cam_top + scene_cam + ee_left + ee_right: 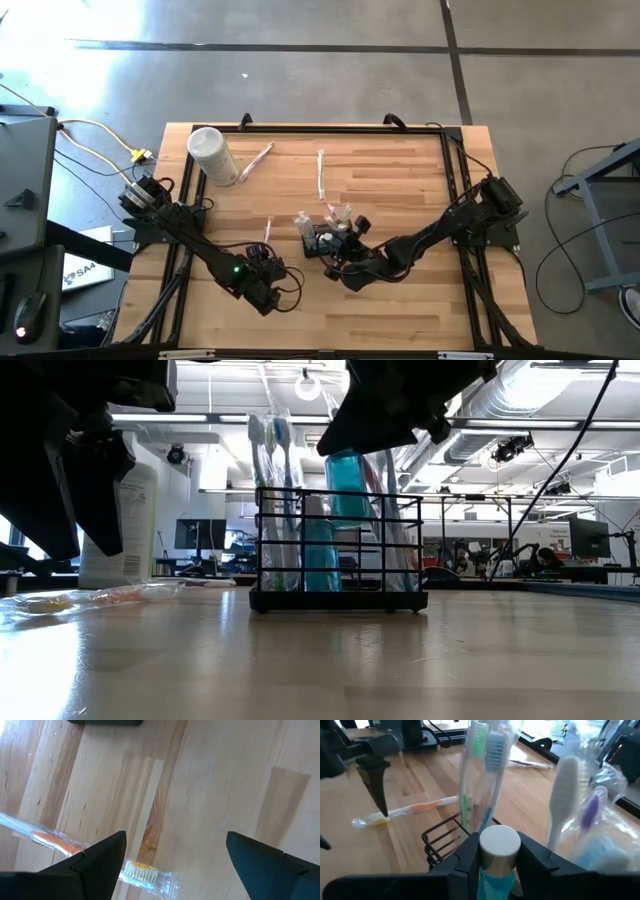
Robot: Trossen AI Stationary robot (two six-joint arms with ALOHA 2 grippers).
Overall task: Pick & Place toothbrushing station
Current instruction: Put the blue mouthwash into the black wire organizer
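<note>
The toothbrushing station (338,550), a black wire holder, stands on its base near the table's middle (325,238). Several wrapped toothbrushes and a teal tube (320,555) stand in it. My right gripper (499,851) is over it, shut on another teal tube with a white cap (499,842). My left gripper (175,837) stands open to the station's left (268,264), pointing down over a wrapped toothbrush (60,842) with an orange handle and yellow bristles that lies flat on the table. My right gripper pinches the teal tube between its two fingers (470,852), just below the white cap (499,840). The fingers come slanting down from the table's near right. The tube (345,485) hangs upright, clear of the table, with its lower end at the station's top rim.
A tall white canister (213,155) stands at the far left. Two more wrapped toothbrushes lie on the table's far half (258,160) (320,175). Black frame rails (450,170) run along the table's edges.
</note>
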